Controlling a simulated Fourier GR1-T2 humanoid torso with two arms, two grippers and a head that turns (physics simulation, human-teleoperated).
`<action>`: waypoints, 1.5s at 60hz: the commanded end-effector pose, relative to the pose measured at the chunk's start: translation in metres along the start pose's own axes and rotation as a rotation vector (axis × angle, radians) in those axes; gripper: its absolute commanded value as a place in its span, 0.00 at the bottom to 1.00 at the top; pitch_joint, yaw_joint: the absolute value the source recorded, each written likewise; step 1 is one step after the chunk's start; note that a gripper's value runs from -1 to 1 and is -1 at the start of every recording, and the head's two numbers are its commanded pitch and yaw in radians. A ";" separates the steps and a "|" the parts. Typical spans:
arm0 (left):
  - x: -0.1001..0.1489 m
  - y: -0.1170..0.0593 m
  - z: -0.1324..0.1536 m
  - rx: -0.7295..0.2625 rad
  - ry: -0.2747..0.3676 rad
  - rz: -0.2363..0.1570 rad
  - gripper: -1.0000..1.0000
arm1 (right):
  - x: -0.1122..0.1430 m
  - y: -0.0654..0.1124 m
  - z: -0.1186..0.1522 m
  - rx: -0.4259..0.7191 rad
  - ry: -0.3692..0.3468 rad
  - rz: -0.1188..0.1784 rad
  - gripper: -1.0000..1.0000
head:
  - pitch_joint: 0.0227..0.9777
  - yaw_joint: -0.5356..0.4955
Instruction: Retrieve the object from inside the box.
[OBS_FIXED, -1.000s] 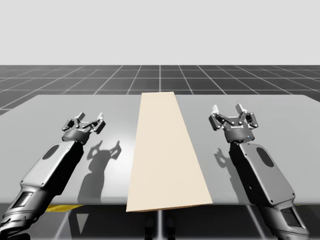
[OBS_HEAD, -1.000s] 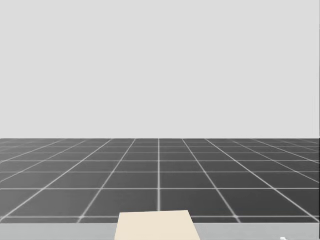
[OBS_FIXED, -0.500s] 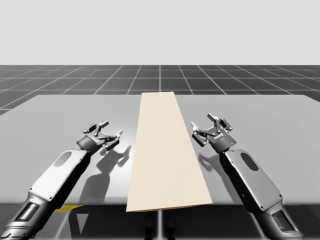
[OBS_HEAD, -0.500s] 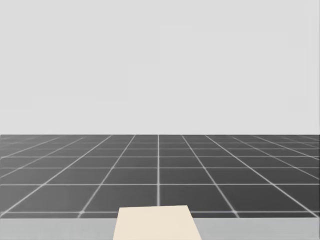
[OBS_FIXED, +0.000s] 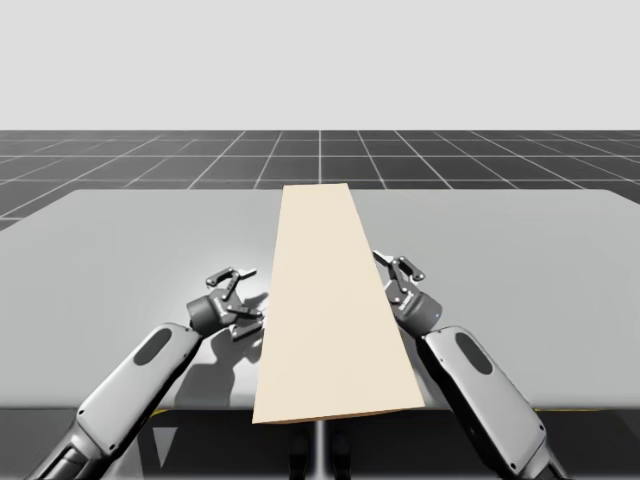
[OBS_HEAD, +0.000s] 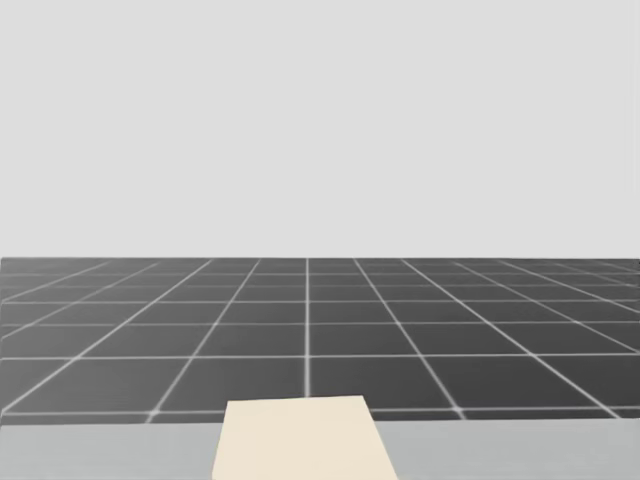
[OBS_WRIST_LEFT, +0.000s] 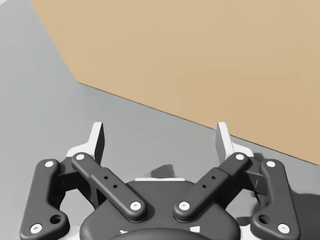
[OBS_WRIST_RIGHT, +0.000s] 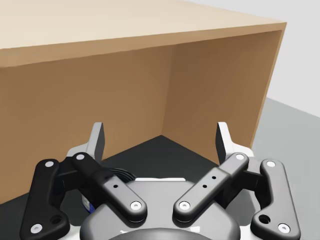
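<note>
In the high view the flat top of the box (OBS_FIXED: 331, 300) covers its whole inside, so nothing within can be made out there. The picture's edge cuts off my left arm (OBS_FIXED: 130, 385) at 7 o'clock and my right arm (OBS_FIXED: 485, 390) at 5 o'clock. In the head view the box is cut at 6 o'clock, with its near length out of frame. In the right wrist view a small thing (OBS_WRIST_RIGHT: 88, 199) with a blue patch sits beneath the linkage of my right end effector (OBS_WRIST_RIGHT: 160, 139), mostly hidden by it. I cannot tell what it is.

Grey table (OBS_FIXED: 130, 240), dark gridded floor (OBS_FIXED: 150, 160) beyond, pale backdrop (OBS_FIXED: 320, 60)
</note>
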 end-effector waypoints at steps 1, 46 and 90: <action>-0.002 -0.007 -0.001 -0.030 0.010 -0.021 0.00 | -0.008 0.020 0.004 0.062 0.019 -0.052 0.00 | 0.09 0.49; 0.000 -0.007 0.003 -0.035 0.004 -0.061 0.00 | -0.078 0.020 -0.067 0.147 0.326 -0.079 0.00 | 0.17 0.47; 0.000 -0.009 0.005 -0.031 0.016 -0.097 0.00 | -0.085 -0.001 -0.039 0.044 0.383 -0.037 1.00 | 0.20 0.44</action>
